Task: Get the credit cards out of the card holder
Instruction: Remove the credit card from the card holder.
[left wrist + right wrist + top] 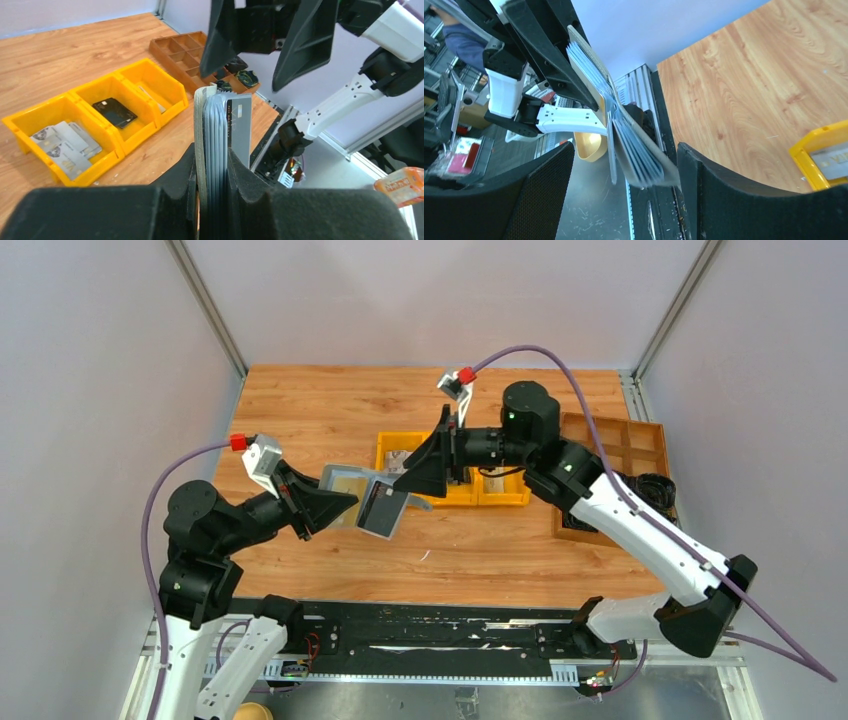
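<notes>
Ok so the left pincer (214, 167) is clamping down on the card holder (383, 510). In the left wrist view both of its black fingers (185, 170) are squeezing the bottom of the holder, right in the lower middle of the frame. The holder is hanging in the air above the table (330, 400), around the centre of the top view between the 2 arms, and it's lying open with its 2 flaps spreading apart. The credit cards (217, 130) are sitting inside it as a tight stack, edges pointing up in the left wrist view, and 1 printed card (239, 122) is poking out a bit higher on the right side of that stack.

The right pincer (624, 150) is standing wide apart and isn't gripping anything. In the right wrist view its 2 fingers are filling the lower left and lower right corners, with the holder's free flap and the fanned card edges sitting in the gap between them. I can't tell whether either finger is touching them.

Behind all that, a yellow bin tray (140, 140) with 3 compartments is sitting on the table, just right of centre in the top view. In the left wrist view its leftmost compartment is holding a few loose cards (62, 147) and the middle 1 is holding a flat black object (114, 111). A brown divided tray (612, 421) is sitting at the right edge of the table in the top view.
</notes>
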